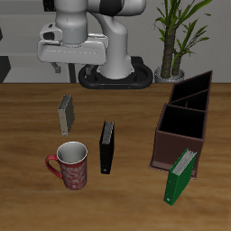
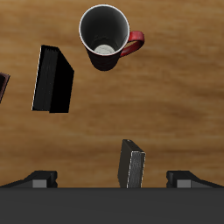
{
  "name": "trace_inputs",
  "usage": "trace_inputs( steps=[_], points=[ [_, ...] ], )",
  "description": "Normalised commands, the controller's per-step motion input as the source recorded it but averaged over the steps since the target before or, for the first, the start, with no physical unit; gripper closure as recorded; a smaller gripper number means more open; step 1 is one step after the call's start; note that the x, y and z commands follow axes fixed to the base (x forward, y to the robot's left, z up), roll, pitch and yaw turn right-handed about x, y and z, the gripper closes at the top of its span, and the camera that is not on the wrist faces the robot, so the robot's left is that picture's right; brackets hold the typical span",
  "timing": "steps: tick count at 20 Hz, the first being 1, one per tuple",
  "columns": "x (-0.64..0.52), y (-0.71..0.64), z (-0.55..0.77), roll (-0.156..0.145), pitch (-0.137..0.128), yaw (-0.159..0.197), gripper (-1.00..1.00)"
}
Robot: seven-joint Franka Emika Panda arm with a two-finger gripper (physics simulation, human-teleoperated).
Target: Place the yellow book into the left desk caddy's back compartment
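1. Closest to the front edge of the wooden tabletop [image 1: 27, 117], a green-and-white book [image 1: 180, 176] stands upright just in front of the left desk caddy [image 1: 184, 122].
2. A red mug [image 1: 69, 165] with a pale patterned body sits upright near the front too, its dark inside open to view from above.
3. Just beside the mug, a little farther back, a slim black book [image 1: 107, 147] stands on edge.
4. The left desk caddy, a long dark brown box split by slanted black partitions, runs from the green-and-white book toward the back of the tabletop.
5. The yellow book [image 1: 66, 114] stands upright on the tabletop farther back than the mug, well apart from the caddy, tan covers around a grey page block.
6. The hand [image 1: 63, 69] hangs in the air above and behind the yellow book, touching nothing; its fingers [image 2: 44, 179] are spread wide apart and grip nothing.
7. A potted plant [image 1: 171, 41] stands at the very back, beside the robot's base.
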Motion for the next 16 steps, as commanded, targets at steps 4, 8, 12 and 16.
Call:
trace_inputs(
  steps=[4, 8, 12, 16],
  points=[
    [-0.12, -0.37, -0.13, -0.048, -0.022, -0.03, -1.0],
    [-0.17, -0.22, -0.26, -0.044, -0.042, 0.012, -1.0],
    [-0.13, -0.11, -0.23, -0.018, -0.011, -0.002, -1.0],
    [-0.17, -0.14, -0.25, -0.039, -0.04, -0.005, -1.0]
  ],
)
